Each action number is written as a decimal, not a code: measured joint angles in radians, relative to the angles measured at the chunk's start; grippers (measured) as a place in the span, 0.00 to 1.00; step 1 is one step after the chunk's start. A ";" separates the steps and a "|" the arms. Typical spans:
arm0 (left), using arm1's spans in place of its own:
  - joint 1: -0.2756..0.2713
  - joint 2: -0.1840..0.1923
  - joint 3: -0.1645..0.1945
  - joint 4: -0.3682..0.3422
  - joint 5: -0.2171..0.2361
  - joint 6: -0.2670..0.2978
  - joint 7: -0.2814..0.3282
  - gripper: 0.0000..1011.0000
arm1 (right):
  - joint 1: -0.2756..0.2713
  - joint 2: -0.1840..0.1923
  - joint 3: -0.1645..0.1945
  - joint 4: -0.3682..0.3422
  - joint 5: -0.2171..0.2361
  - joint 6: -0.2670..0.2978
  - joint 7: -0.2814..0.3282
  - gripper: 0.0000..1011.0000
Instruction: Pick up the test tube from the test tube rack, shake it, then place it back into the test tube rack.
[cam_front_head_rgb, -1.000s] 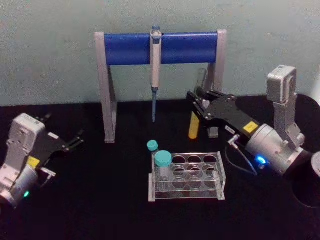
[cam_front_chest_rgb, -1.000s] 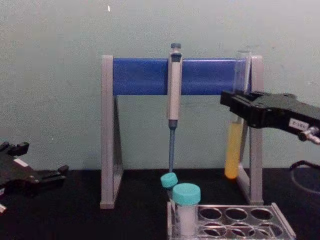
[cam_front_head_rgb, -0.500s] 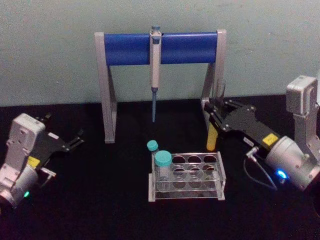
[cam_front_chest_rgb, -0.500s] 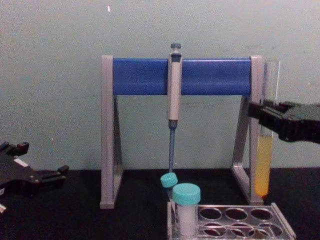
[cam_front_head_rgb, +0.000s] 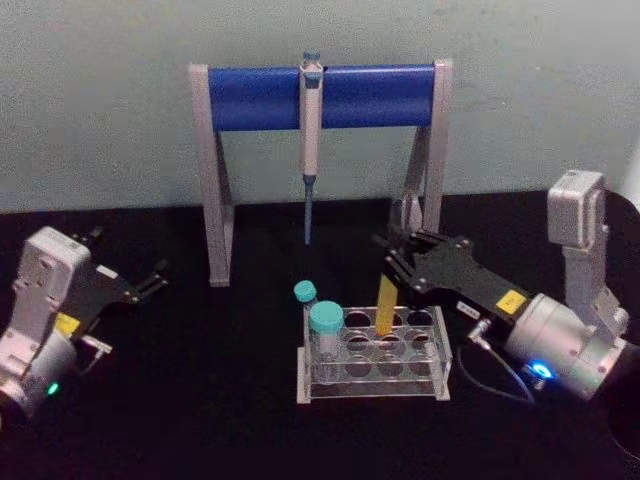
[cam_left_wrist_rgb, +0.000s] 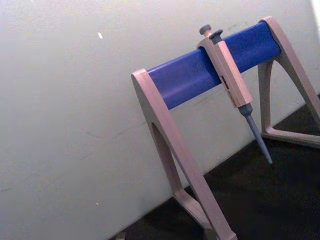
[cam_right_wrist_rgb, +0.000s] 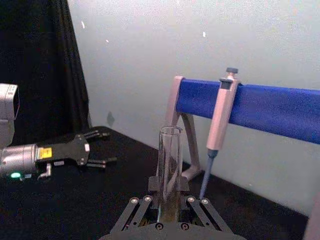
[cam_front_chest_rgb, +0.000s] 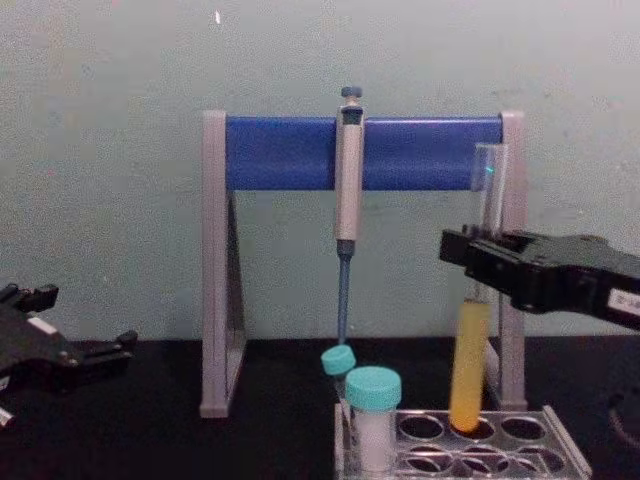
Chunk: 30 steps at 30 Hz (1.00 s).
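Compared with half a second ago, the test tube (cam_front_chest_rgb: 470, 360) is no longer held out at the right, beside the leg of the pipette stand (cam_front_head_rgb: 320, 95). It is now brought over the test tube rack (cam_front_head_rgb: 375, 375) and lowered. The side-to-side carrying is judged to be the shaking, and it is taken to be still in hand; what remains after it is to seat and release the tube.

The tube is clamped between the fingers of the right gripper (cam_front_head_rgb: 392, 262), at about its middle. It is held almost upright. Its round bottom is seen at the mouth of the middle hole of the back row; whether it is already inside cannot be told. The glass is clear and uncapped, and the lower part is filled with yellow-orange liquid. The teal-capped tubes (cam_front_head_rgb: 325, 320) are standing at the left end of the rack.

The left gripper (cam_front_head_rgb: 150, 282) is parked at the left on the table, with its fingers apart.
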 joint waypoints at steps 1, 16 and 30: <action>0.000 0.000 0.000 0.000 0.000 0.000 0.000 1.00 | 0.007 -0.004 -0.004 0.008 0.001 -0.005 0.002 0.22; 0.000 0.000 0.000 0.000 0.000 0.000 0.000 1.00 | 0.126 -0.077 -0.029 0.167 -0.041 -0.095 -0.028 0.22; 0.000 0.000 0.000 0.000 0.000 0.000 0.000 1.00 | 0.125 -0.078 -0.007 0.165 -0.063 -0.087 -0.048 0.22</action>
